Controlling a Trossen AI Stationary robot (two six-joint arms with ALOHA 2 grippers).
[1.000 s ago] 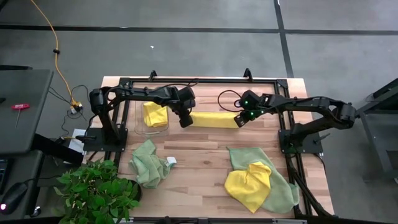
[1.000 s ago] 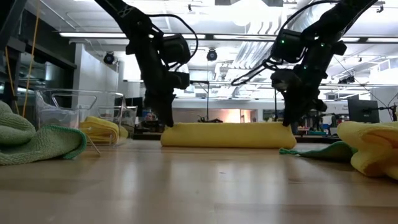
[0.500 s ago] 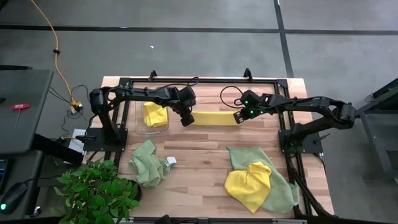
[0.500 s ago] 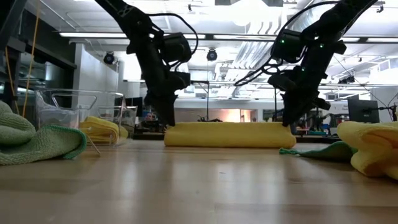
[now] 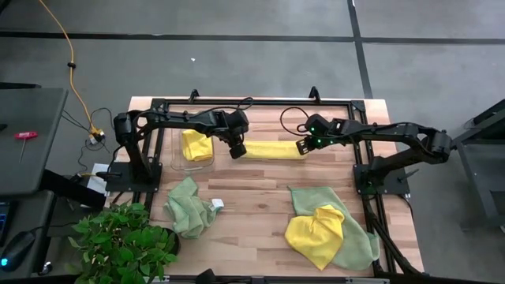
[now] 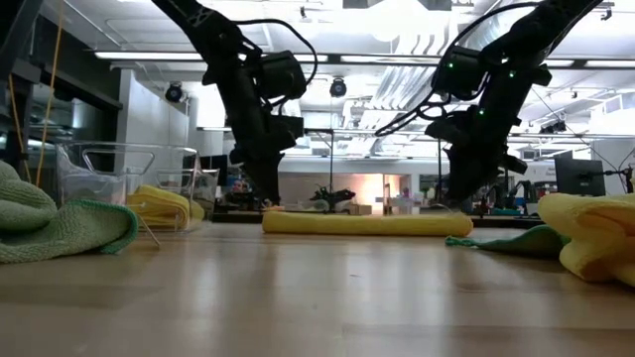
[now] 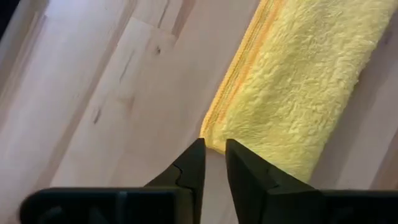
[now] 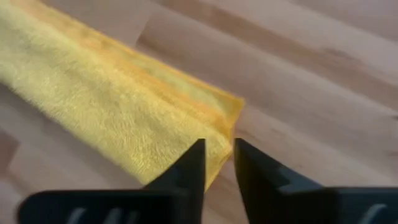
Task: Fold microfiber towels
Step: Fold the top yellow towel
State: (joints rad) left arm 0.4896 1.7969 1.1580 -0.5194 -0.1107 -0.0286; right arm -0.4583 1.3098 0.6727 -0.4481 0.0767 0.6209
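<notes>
From above, the left gripper (image 5: 236, 150) and the right gripper (image 5: 304, 145) are hanging over opposite ends of a folded yellow towel (image 5: 272, 149) lying flat on the wooden table (image 5: 252, 193), between a clear bin (image 5: 192, 162) and the right arm. At table height, the strip is lying low on the boards with both grippers just above its ends. In the wrist views, each pair of jaws is standing slightly parted right at a towel corner, gripping nothing.

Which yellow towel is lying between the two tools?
The long folded yellow towel at the table's far side; one yellow is in the clear bin, another on a green towel.
</notes>
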